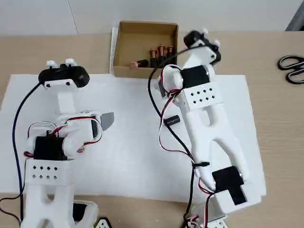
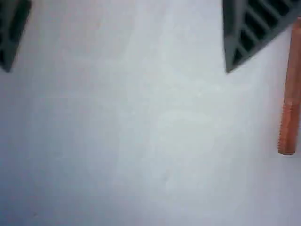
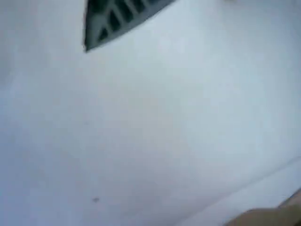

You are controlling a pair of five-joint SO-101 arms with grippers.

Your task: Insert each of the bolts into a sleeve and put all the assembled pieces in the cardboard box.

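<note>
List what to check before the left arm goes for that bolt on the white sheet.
1. Left gripper open: ok.
2. Bolt centred in its gap: not ok, it lies off to one side, beside one finger.
3. Bolt lying flat on the white sheet: ok.
4. Right arm apart from the left gripper: ok.
5. Cardboard box has room beside the assembled pieces: ok.
6. Free sleeve for this bolt: cannot tell.

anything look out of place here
One copper bolt lies loose on the white sheet beside the left gripper, outside the cardboard box where the other copper pieces sit. Nothing looks spilled or damaged.
</note>
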